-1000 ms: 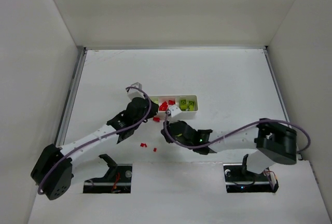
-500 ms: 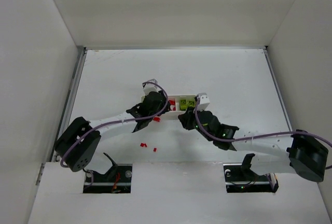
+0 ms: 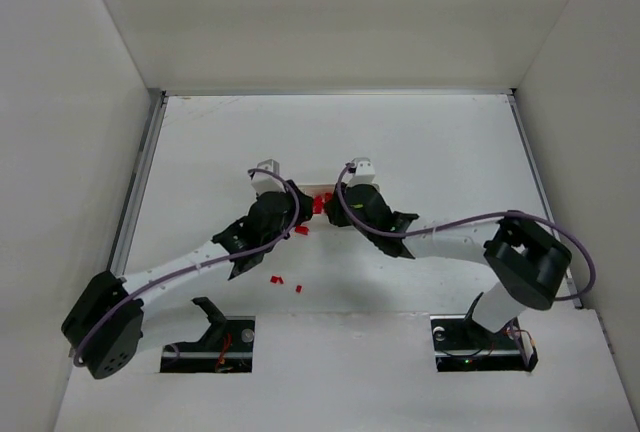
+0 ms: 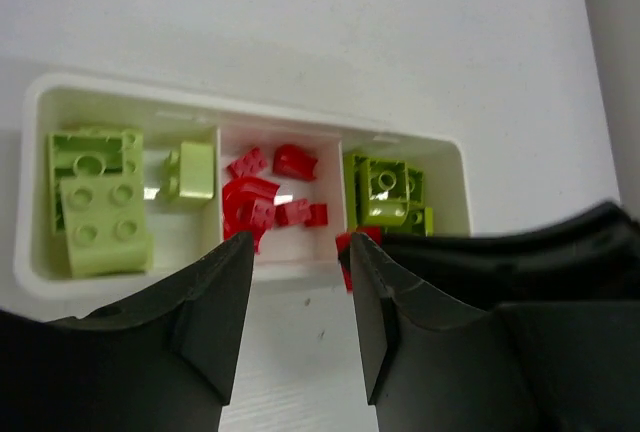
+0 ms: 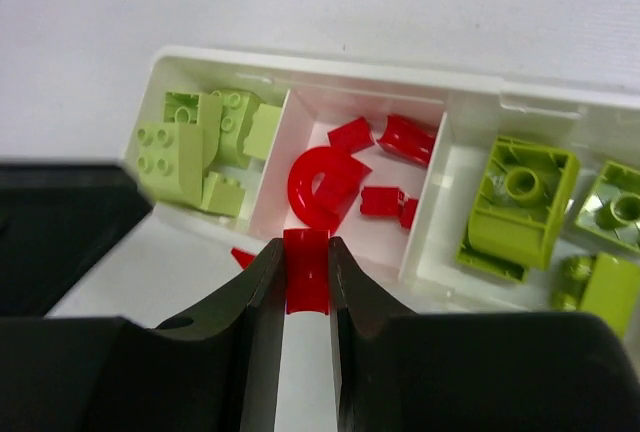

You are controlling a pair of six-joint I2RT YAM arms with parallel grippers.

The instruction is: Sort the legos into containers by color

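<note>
Red brick (image 5: 306, 270) sits pinched in my right jaws by the middle box of the white tray (image 5: 470, 94), mid tabletop (image 3: 450, 142), and my left jaws are spread.

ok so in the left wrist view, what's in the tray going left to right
left green bricks → red bricks → right green bricks, one compartment each of the tray
</note>
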